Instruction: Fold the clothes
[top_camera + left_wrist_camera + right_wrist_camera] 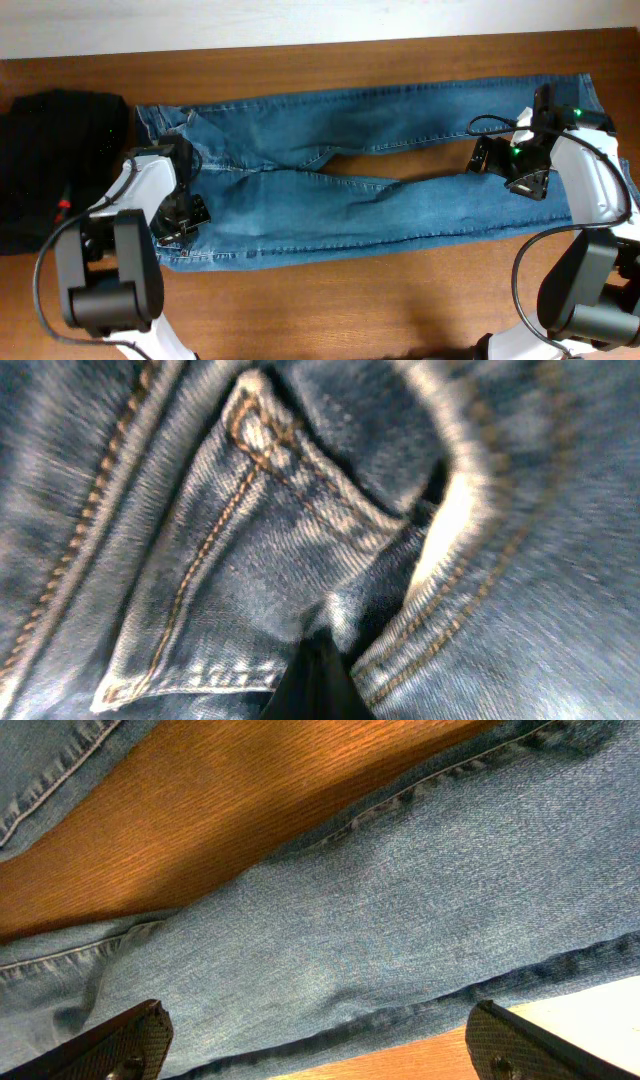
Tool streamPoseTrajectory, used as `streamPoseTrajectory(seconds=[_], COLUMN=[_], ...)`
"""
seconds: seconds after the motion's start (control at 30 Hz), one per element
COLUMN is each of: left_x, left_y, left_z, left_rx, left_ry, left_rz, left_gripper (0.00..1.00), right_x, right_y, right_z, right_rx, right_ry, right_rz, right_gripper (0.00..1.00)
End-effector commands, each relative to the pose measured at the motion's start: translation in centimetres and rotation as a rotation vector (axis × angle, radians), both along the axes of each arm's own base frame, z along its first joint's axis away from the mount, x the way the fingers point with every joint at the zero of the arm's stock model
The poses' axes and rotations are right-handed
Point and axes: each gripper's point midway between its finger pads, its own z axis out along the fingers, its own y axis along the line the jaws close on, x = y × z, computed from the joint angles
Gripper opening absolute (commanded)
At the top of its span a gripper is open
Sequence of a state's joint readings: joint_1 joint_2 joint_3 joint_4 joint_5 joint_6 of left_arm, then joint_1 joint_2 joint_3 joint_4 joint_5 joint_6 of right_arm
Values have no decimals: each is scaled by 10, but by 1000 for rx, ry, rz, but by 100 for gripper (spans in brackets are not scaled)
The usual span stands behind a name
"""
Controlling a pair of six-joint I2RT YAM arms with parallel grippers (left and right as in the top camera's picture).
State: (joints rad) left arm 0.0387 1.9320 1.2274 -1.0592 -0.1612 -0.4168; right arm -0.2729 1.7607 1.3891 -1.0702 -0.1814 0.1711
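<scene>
The clothes, a pair of blue jeans (330,200), lie flat across the wooden table with the waist at the left and both legs running right. My left gripper (187,212) is at the waist, shut and pressed into the denim. In the left wrist view its dark fingertips (315,685) poke between a stitched pocket (230,560) and a raised seam fold; I cannot tell whether cloth is pinched. My right gripper (522,142) hovers over the nearer leg near the hems. It stands wide open (320,1042) above that leg's edge (400,920), holding nothing.
A black garment (50,150) with a small red tag (63,205) lies at the table's left end, beside the jeans' waist. Bare wood (400,300) shows in front of the jeans and in the gap between the legs (230,810).
</scene>
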Motion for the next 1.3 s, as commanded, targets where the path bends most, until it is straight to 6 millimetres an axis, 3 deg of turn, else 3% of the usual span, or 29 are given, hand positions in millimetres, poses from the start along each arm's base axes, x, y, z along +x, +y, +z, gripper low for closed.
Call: streamPoseTrajectory(seconds=[0.0,0.13,0.2,0.37,0.47,0.53,0.67,0.77,0.87,1.03,1.13,1.27], left_x=[45,86,97,114,137,151,173,183,187,194,195,194], left_y=[0,1,2,-2,-21,-30,-23,-23,-23,-22,-22,-22], left_z=[72,134,153,163,160,154,135,114,85,36,12,-8], left_rx=[-6,8,17,-4,-96,-131,-95,-98,-106,-117,-123,-127], left_ry=[-282,-547,-631,-716,-768,-795,-809,-793,-745,-684,-652,-623], left_rz=[14,-55,-75,-87,-212,-283,-286,-285,-281,-275,-272,-269], left_gripper=[0,2,2,2,2,1,1,1,0,0,0,1], right_x=[-2,-2,-2,-2,-2,-2,0,42,71,79,83,101], right_y=[0,0,0,0,0,0,-1,-17,-24,-26,-13,3], right_z=[-2,-2,-2,-2,-2,-2,-2,8,20,24,27,28], right_rx=[-12,-12,-12,-12,-12,-12,-17,-87,-117,-125,-71,-133], right_ry=[7,7,7,7,7,7,0,-175,-301,-338,-367,-453], right_rz=[12,12,12,12,12,12,12,5,2,0,49,303], right_gripper=[99,99,99,99,99,98,99,99,99,99,99,94])
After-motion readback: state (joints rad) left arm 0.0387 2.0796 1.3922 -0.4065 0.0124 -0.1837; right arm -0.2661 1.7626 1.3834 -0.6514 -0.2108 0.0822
